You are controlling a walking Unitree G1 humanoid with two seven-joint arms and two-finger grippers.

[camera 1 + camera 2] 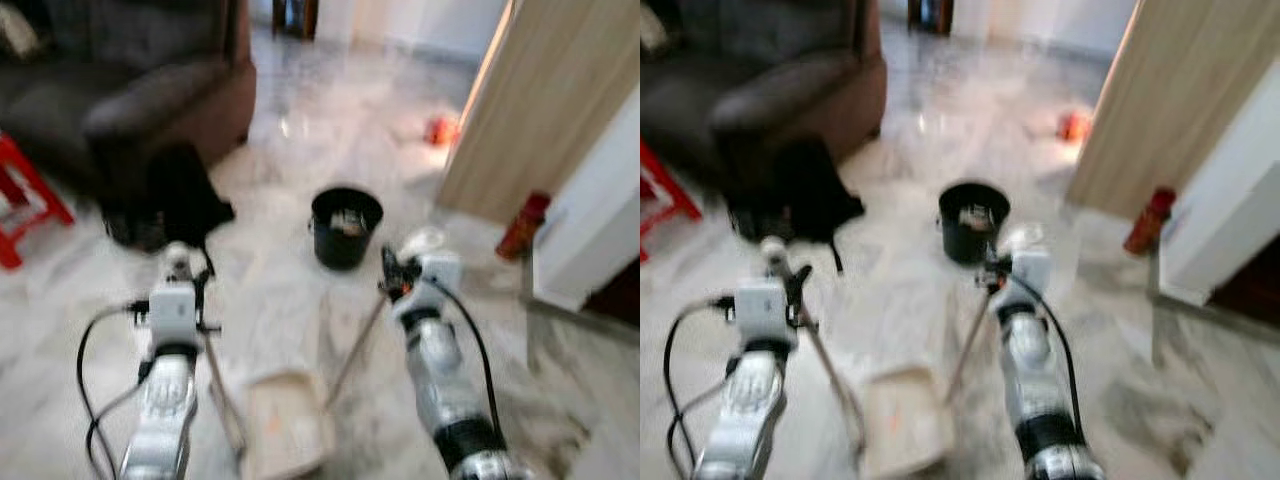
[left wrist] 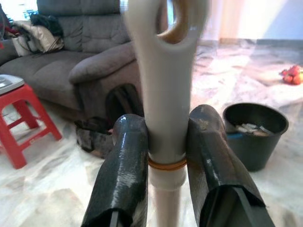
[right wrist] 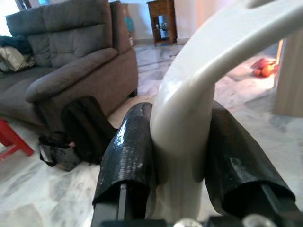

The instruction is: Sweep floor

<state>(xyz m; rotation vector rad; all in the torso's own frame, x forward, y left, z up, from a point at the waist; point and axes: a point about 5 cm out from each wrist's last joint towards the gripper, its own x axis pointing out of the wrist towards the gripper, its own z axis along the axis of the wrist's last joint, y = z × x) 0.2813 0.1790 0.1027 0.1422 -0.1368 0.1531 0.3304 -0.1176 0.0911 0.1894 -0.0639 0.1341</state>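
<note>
The left gripper (image 2: 165,156) is closed around a cream broom handle (image 2: 163,94), both black fingers (image 2: 125,170) pressing its sides. The right gripper (image 3: 182,151) clamps the curved cream dustpan handle (image 3: 189,109) in the same way. No writing can be read. Both silver arms reach forward and down. The dustpan (image 1: 290,420) lies on the marble floor (image 1: 330,120), near a black bucket (image 1: 346,226), with a brown sofa (image 1: 130,90) behind.

Pale marbled floor (image 1: 300,130) reflects light. A dark grey sofa (image 2: 71,61) stands beyond the fingers (image 2: 123,170), a red stool (image 2: 21,118) beside it. A wooden door (image 1: 550,100) stands opposite.
</note>
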